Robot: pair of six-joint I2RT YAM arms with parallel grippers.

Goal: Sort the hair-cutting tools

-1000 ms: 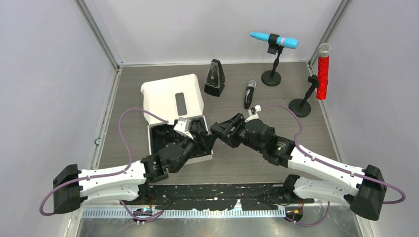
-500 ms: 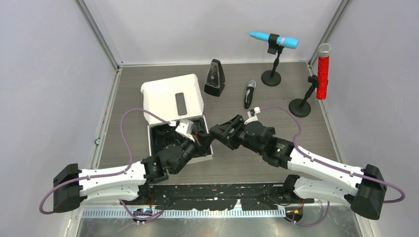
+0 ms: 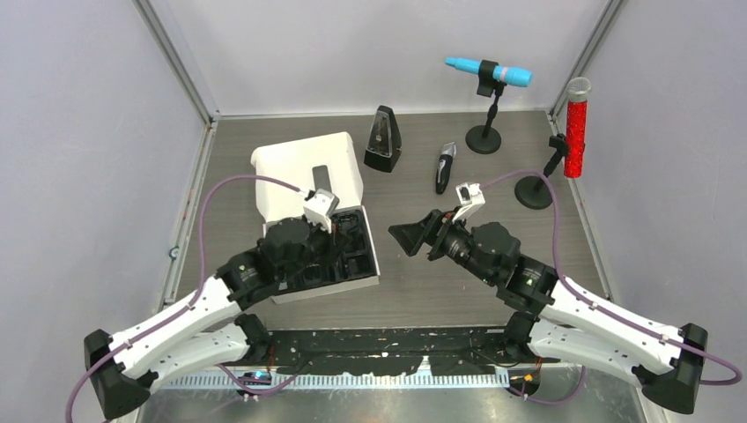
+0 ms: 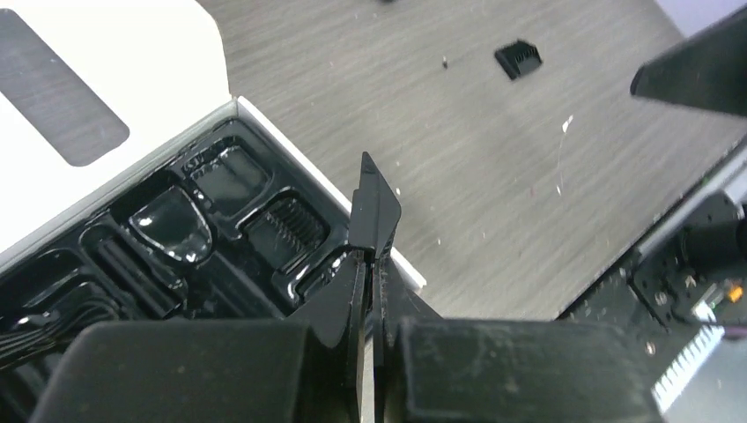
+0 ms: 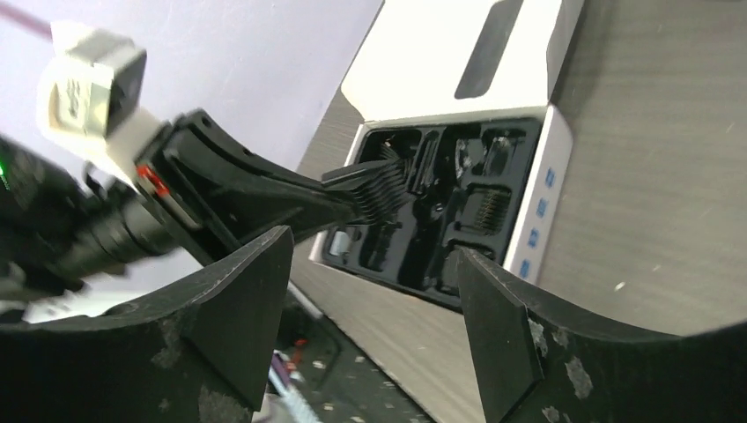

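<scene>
Surface: dark wood-grain table (image 3: 414, 284), pale grey walls around it.
Container: white carton (image 3: 291, 172), lid folded back, left of centre in the overhead view; black moulded tray (image 5: 414, 264) exposed inside.
Left arm: left gripper (image 4: 373, 220) above the tray's right-hand part, fingers pressed together on a black comb guard (image 5: 383, 189), its toothed edge showing.
Stored item: second comb guard (image 5: 487, 210) seated in a tray compartment beside the carton's blue-dotted wall.
Right arm: right gripper (image 5: 372, 247) at centre of the overhead view, just right of the carton, jaws spread wide, empty.
Loose item: clipper (image 3: 445, 166) lying on the table, upper centre, just right of the metronome (image 3: 382, 141).
Stands: blue microphone (image 3: 489, 70) upper right; red microphone (image 3: 577, 132) far right.
</scene>
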